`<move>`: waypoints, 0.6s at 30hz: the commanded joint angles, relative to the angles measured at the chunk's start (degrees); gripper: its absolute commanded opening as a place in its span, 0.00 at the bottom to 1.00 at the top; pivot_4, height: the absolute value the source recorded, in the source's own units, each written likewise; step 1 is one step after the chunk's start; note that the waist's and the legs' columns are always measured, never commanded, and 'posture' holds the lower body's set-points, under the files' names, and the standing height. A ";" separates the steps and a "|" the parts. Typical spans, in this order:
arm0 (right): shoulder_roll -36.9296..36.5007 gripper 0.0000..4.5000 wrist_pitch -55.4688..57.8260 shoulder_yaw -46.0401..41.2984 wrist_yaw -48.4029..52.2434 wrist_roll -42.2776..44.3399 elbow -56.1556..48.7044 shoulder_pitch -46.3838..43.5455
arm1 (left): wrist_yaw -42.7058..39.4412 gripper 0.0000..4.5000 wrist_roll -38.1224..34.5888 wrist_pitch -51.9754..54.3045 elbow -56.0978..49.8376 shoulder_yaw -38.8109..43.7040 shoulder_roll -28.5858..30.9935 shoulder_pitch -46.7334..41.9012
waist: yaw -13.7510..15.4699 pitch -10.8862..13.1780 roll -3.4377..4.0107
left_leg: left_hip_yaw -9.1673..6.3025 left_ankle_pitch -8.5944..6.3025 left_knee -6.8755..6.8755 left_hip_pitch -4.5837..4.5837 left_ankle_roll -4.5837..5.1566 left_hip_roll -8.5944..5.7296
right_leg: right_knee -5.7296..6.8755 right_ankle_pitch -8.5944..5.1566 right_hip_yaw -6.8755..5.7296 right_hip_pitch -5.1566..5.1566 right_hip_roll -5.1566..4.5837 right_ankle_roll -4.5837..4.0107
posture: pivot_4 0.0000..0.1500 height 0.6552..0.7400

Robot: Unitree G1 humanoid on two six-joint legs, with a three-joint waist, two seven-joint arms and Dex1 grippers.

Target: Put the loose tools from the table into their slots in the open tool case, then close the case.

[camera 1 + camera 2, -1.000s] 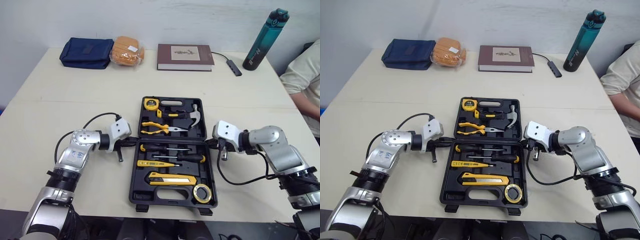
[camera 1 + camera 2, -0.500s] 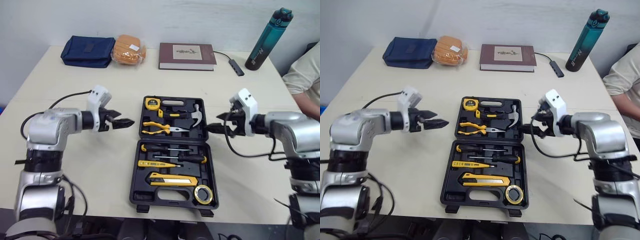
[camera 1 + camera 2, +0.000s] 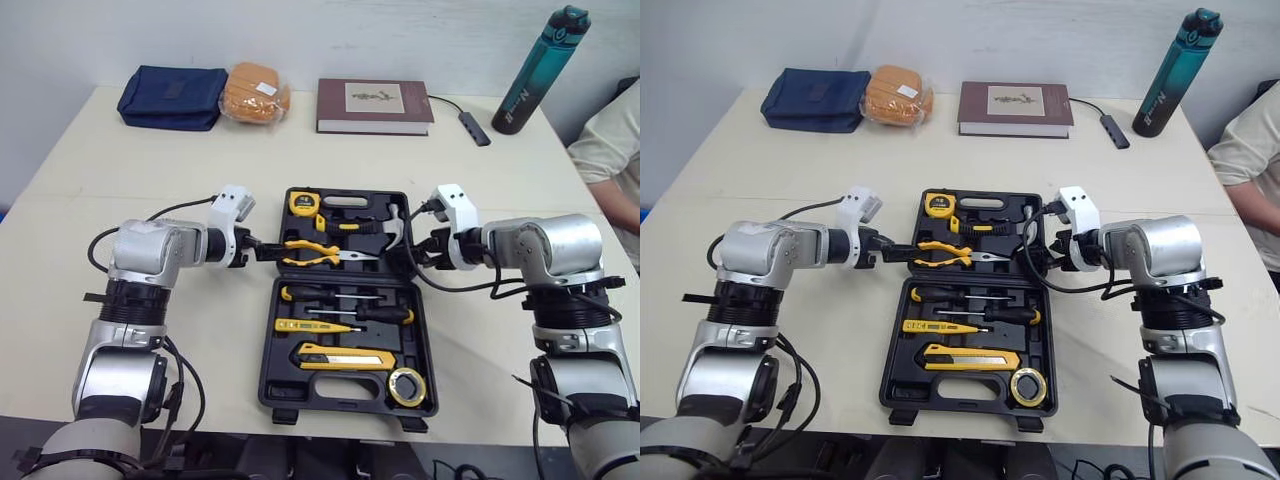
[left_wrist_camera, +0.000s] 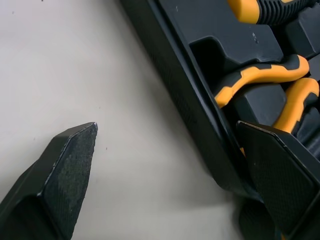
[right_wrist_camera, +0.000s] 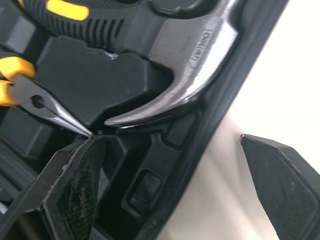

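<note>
Both arms swing back in: left end effector (image 3: 268,250) & right end effector (image 3: 415,252) gape astride black plastic tool case (image 3: 330,397) lid walls, tools slotted, prob. closing next.

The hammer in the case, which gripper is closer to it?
Right. The right gripper straddles the case wall beside the hammer; the left gripper straddles the opposite wall, by the pliers.

Hammer head (image 5: 192,62) stamp illegible, other txt on teal bottle
</note>
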 commanded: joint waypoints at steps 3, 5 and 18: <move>-0.89 0.99 1.63 -1.48 -1.69 0.88 -0.89 -0.62 | -1.02 1.00 -0.84 0.63 -1.37 -1.08 0.49 -0.36 | 0.00 0.00 0.00 | 0.00 0.00 0.01 0.01 0.00 0.00 | 0.02 0.00 0.01 0.00 0.00 0.00 | 1.00 1.00; -1.31 0.99 1.97 -1.71 -1.75 1.32 -1.24 -0.49 | -0.84 1.00 -0.69 0.84 -1.39 -1.10 0.79 -0.52 | 0.00 0.00 0.00 | 0.01 0.00 0.01 0.01 0.00 0.00 | 0.02 0.00 0.02 0.00 0.00 0.00 | 1.00 1.00; -2.77 0.94 1.73 -2.87 -2.90 2.76 -1.39 0.86 | 0.26 0.94 0.17 -1.25 1.34 -1.12 0.05 -1.47 | -0.05 0.00 0.00 | 0.07 0.00 0.01 0.01 0.00 0.01 | 0.02 0.00 0.05 -0.01 0.01 0.00 | 1.00 1.00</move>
